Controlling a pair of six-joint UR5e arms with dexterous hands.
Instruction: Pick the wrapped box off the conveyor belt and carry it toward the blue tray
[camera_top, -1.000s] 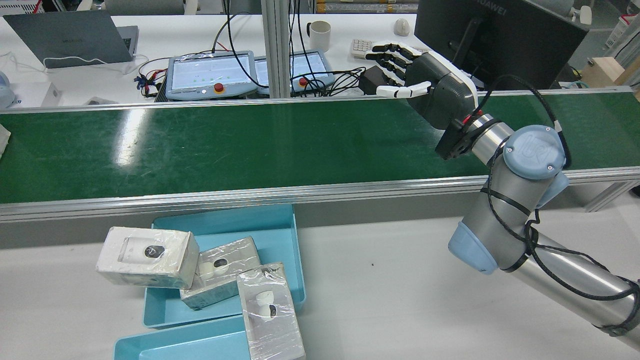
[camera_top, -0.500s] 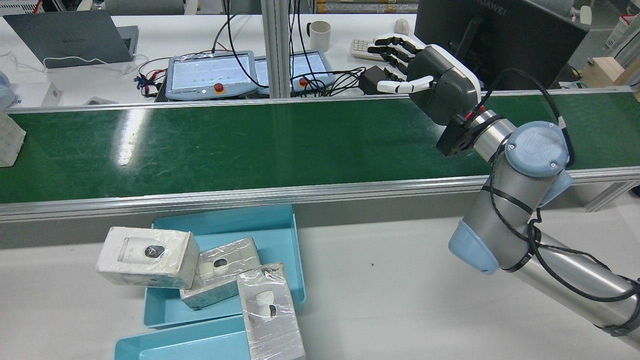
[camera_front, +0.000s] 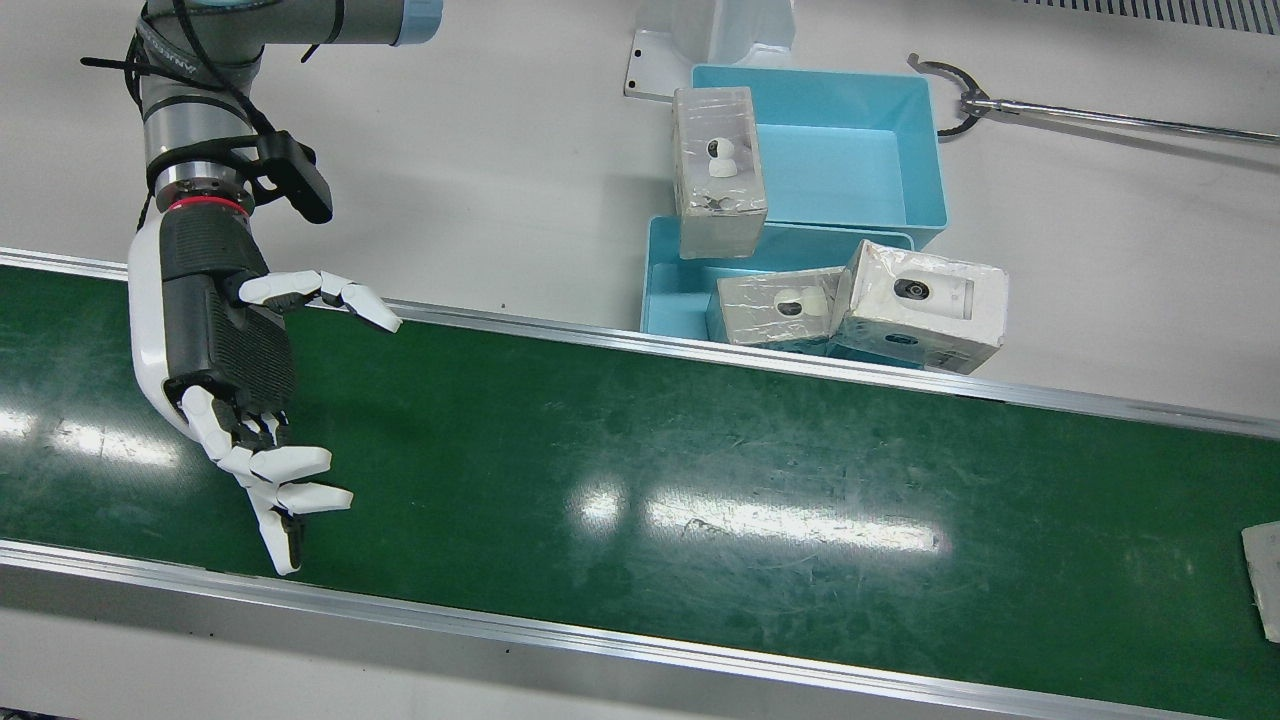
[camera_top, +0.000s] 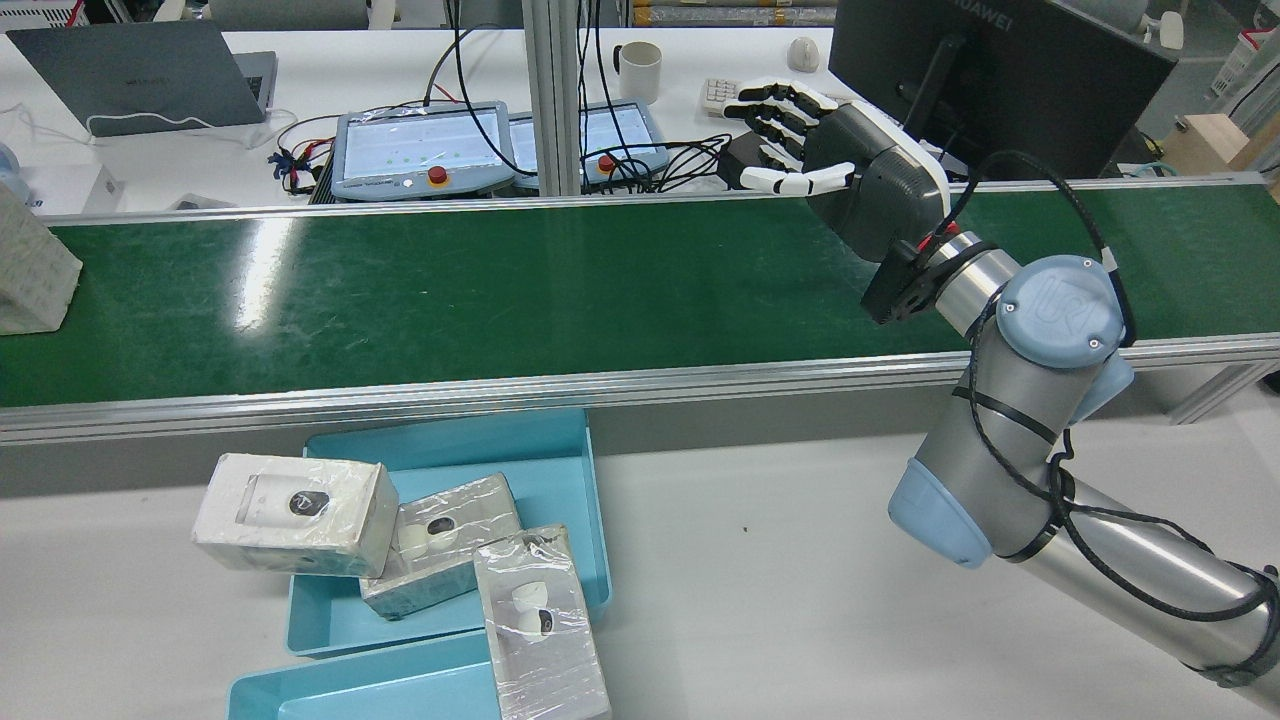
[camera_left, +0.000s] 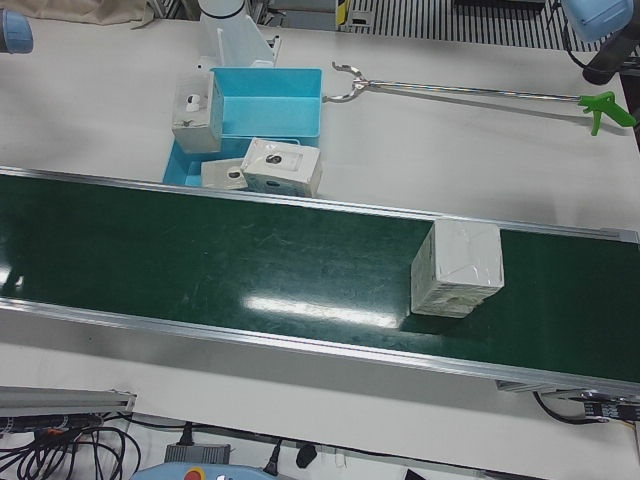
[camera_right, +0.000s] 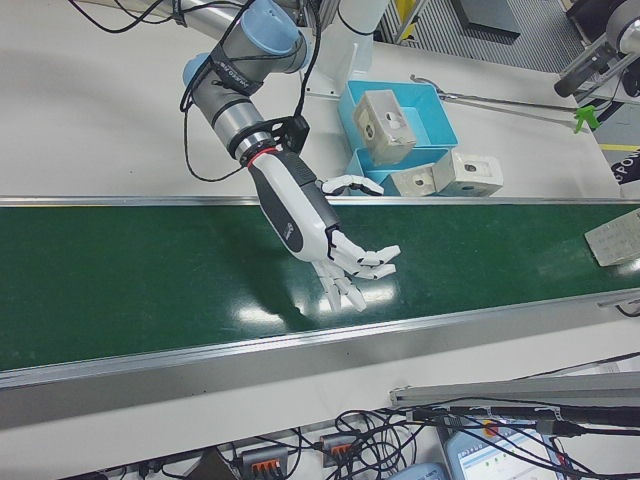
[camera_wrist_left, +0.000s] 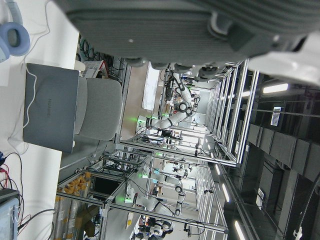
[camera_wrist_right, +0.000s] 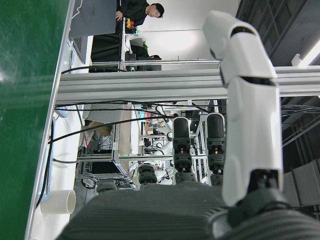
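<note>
Across the whole station runs a long dark green conveyor belt (camera_top: 500, 290) with silver aluminium side rails, empty along most of its length. On the white table just beside its rail sit two shallow light blue plastic trays (camera_front: 840, 150), with three white plastic-wrapped boxes (camera_front: 718, 170) already resting on their rims and against each other. At the belt's right end in the rear view, the right arm holds its black-and-white right hand (camera_front: 235, 390) above the belt, palm sideways, fingers (camera_front: 300, 465) spread apart and holding nothing. At the far left end of the belt stands the white wrapped box (camera_left: 457, 268), upright and well apart from that hand. The left hand has its fingers open. Judging from this, the pick has not begun: grasping, lifting and carrying all remain.
</note>
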